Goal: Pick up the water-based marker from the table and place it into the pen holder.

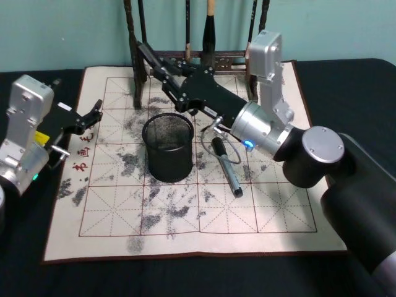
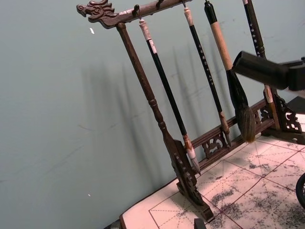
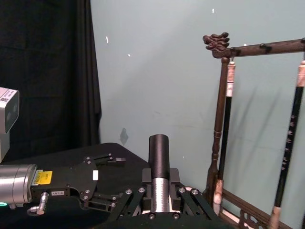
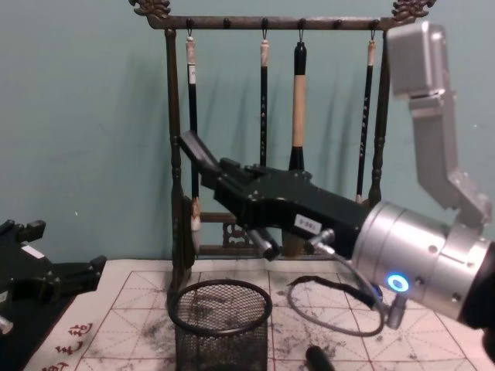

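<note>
- Head view: the left gripper (image 1: 94, 116) sits at the left edge of the mat (image 1: 278, 216), low over the dark surface (image 1: 185, 278). Its jaws stand apart and hold nothing.
- The pen holder (image 1: 168, 148), a black mesh cup, stands upright on the ink-smudged mat, a little left of its middle and well apart from the left gripper.
- The marker (image 1: 150, 57) is off the surface, pinched in the jaws of the right gripper (image 1: 168, 79). It is tilted, with its black cap pointing up and to the left, towards the left post of the brush rack (image 1: 137, 62).
- In the chest view the marker hangs above the pen holder's rim, clear of it and not inside it.
- In the right wrist view the jaws close on the marker's pale barrel, with the cap sticking out beyond them.
- The right arm reaches in from the right, across the mat and over the cup.
- A second pen (image 1: 228, 170) lies flat on the mat just right of the pen holder, under the right arm.
- Brushes (image 4: 298, 93) hang from the rack behind.
</note>
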